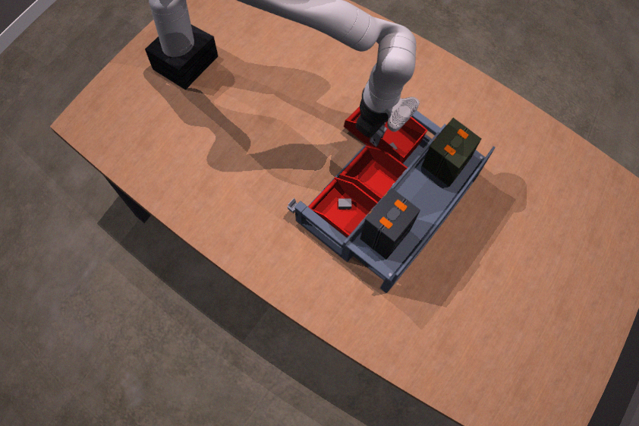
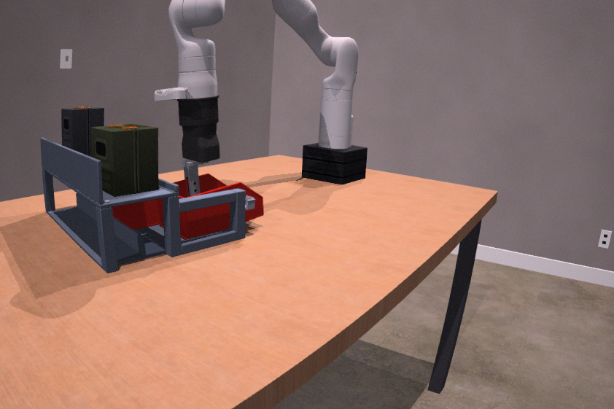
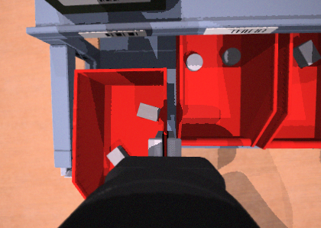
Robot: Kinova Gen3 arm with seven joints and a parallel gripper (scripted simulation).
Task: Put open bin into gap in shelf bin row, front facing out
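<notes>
The open red bin [image 1: 388,133] sits partly inside the gap at the end of the grey shelf [image 1: 397,204], next to the shelf's end frame. In the wrist view the bin [image 3: 115,128] holds two grey parts [image 3: 148,112]. Its back wall stands short of the neighbouring bin's back, and its front sticks out past the shelf front. My gripper [image 3: 165,139] points straight down and is shut on the bin's thin side wall, the one next to the middle bin [image 3: 225,97]. The gripper also shows in the side view [image 2: 192,181].
Two more red bins [image 1: 374,168] [image 1: 343,204] sit in the row, with small parts inside. A dark green box [image 1: 451,149] and a black box [image 1: 390,222] stand on the low board above the bins. The arm's black base [image 1: 180,55] is at the middle of the table's far short end.
</notes>
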